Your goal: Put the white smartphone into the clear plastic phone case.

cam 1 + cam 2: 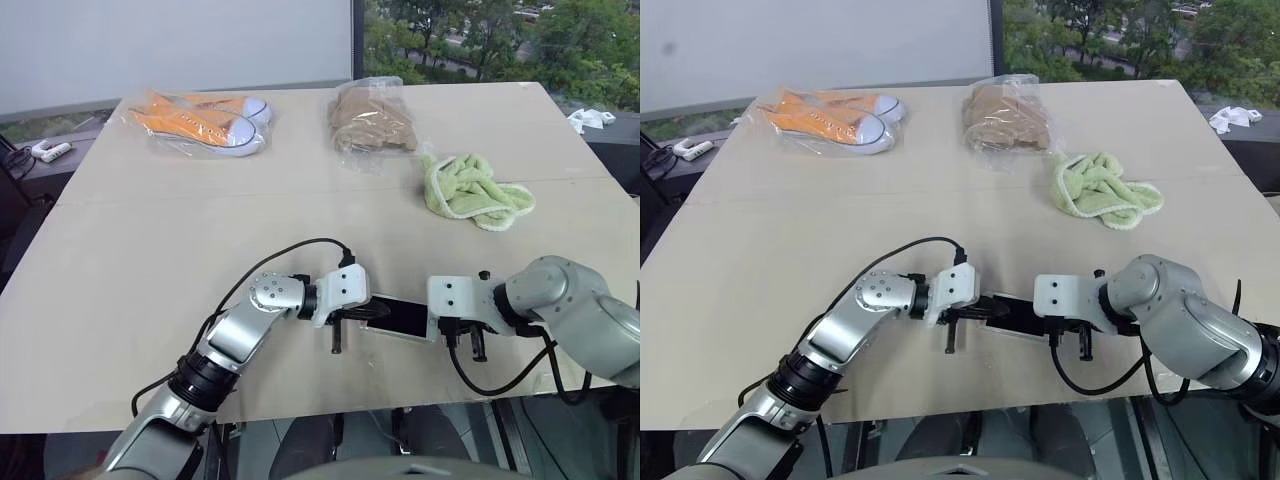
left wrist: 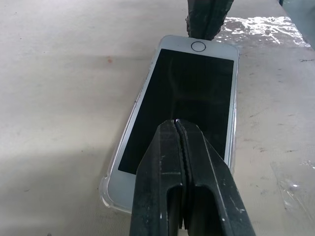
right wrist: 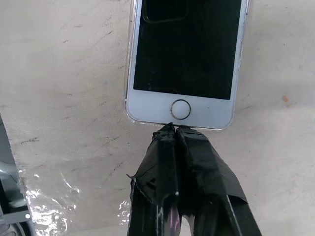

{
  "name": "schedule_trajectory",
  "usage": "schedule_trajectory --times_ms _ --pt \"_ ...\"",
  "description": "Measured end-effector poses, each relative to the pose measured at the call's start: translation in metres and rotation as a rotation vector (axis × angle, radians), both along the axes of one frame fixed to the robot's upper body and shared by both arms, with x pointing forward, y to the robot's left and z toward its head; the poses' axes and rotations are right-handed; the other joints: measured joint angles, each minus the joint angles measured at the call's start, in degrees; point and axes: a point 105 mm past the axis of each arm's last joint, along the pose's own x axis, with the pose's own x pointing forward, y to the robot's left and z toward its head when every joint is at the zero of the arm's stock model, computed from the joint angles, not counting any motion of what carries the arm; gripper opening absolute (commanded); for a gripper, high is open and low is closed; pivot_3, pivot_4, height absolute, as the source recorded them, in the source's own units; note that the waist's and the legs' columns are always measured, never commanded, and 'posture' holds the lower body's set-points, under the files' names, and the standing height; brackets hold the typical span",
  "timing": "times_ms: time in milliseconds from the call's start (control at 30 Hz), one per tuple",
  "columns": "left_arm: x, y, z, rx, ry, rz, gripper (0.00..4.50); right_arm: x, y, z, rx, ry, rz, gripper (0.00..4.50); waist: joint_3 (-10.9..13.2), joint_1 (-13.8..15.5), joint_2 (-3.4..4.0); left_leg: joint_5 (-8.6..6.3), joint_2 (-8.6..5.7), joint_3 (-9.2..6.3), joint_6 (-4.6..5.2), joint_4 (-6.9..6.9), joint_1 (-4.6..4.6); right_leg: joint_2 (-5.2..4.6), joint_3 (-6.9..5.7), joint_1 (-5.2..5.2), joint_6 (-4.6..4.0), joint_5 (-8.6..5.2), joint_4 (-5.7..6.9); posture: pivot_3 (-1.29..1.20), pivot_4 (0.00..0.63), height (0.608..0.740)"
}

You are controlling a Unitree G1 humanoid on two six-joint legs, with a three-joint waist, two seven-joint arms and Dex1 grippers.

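The white smartphone (image 2: 192, 93) lies flat and screen up near the table's front edge (image 1: 400, 320), between my two grippers. The clear plastic phone case (image 2: 106, 189) shows as a see-through rim around the phone's edges and corners (image 3: 129, 110); the phone rests inside it. My left gripper (image 2: 177, 123) is shut with nothing held, its tips over the screen at the end away from the home button. My right gripper (image 3: 173, 127) is also shut and empty, pointing steeply down, its tips against the case rim just below the home button. It also appears beyond the phone in the left wrist view (image 2: 204, 19).
At the far side of the table (image 1: 150, 260) lie orange sneakers in a clear bag (image 1: 205, 122), a brown item in a crinkly bag (image 1: 372, 120) and a green cloth (image 1: 472, 190). A patch of crinkly clear plastic (image 3: 44, 196) lies beside the right gripper.
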Motion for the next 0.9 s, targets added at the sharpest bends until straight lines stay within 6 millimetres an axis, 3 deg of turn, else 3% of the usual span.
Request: schedule_trajectory --times_ms 100,267,333,400,467,533,633,733,900 --pt "0.004 0.002 0.007 -0.063 0.047 0.043 0.0 -0.002 0.0 0.001 -0.001 -0.002 0.022 0.03 0.02 0.12 0.01 0.0 0.0 -0.02 0.0 0.0 -0.06 -0.01 -0.03 -0.03 0.0 0.0 -0.02 0.0 0.15 0.74" --pt "0.017 0.029 0.069 -0.223 -0.005 0.103 0.0 -0.001 -0.009 0.005 -0.018 -0.014 0.012 0.03 0.03 0.38 0.02 0.0 -0.02 -0.07 0.0 0.04 -0.25 -0.04 -0.08 -0.15 0.0 0.0 -0.09 0.0 0.15 0.74" --pt "0.02 0.04 0.076 -0.199 -0.018 0.114 0.0 0.0 -0.011 0.007 -0.018 -0.022 0.008 0.03 0.03 0.37 0.02 0.0 -0.03 -0.08 0.0 0.02 -0.26 -0.05 -0.1 -0.15 0.0 0.0 -0.12 0.0 0.15 0.74" --pt "0.021 0.054 0.072 -0.119 -0.021 0.122 0.0 -0.001 -0.013 0.005 -0.021 -0.016 0.003 0.03 0.04 0.33 0.02 0.0 -0.04 -0.07 0.0 -0.03 -0.25 -0.05 -0.09 -0.15 0.0 0.0 -0.14 0.0 0.15 0.74" --pt "0.02 0.076 0.055 0.009 0.009 0.133 0.0 -0.003 -0.016 0.002 -0.026 0.003 -0.004 0.03 0.06 0.12 0.06 0.0 -0.04 -0.01 0.0 -0.14 -0.22 -0.05 -0.03 -0.17 0.0 0.0 -0.16 0.0 0.15 0.74" --pt "0.017 0.084 0.039 0.074 0.045 0.12 0.0 -0.004 -0.017 0.001 -0.029 0.01 -0.008 0.03 0.07 0.28 0.06 0.0 -0.04 -0.02 0.0 -0.13 -0.26 -0.05 -0.04 -0.23 0.0 0.0 -0.16 0.0 0.15 0.74" --pt "0.014 0.078 0.025 0.102 0.052 0.078 0.0 -0.004 -0.018 0.001 -0.031 0.009 -0.011 0.03 0.07 0.95 0.06 0.0 -0.06 -0.07 0.0 -0.07 -0.4 -0.09 -0.1 -0.29 0.0 0.0 -0.18 0.0 0.15 0.74" --pt "0.01 0.056 0.011 0.095 0.056 0.008 0.0 -0.005 -0.019 0.0 -0.035 0.009 -0.018 0.03 0.07 1.43 0.05 0.0 -0.07 -0.05 0.0 -0.04 -0.46 -0.09 -0.08 -0.34 0.0 0.0 -0.16 0.0 0.15 0.74" --pt "0.004 0.042 0.003 0.096 0.059 -0.039 0.0 -0.006 -0.018 -0.004 -0.042 0.021 -0.022 0.03 0.07 1.42 0.03 0.0 -0.04 -0.01 0.0 -0.06 -0.57 -0.05 -0.04 -0.51 0.0 0.0 -0.09 0.0 0.15 0.74"
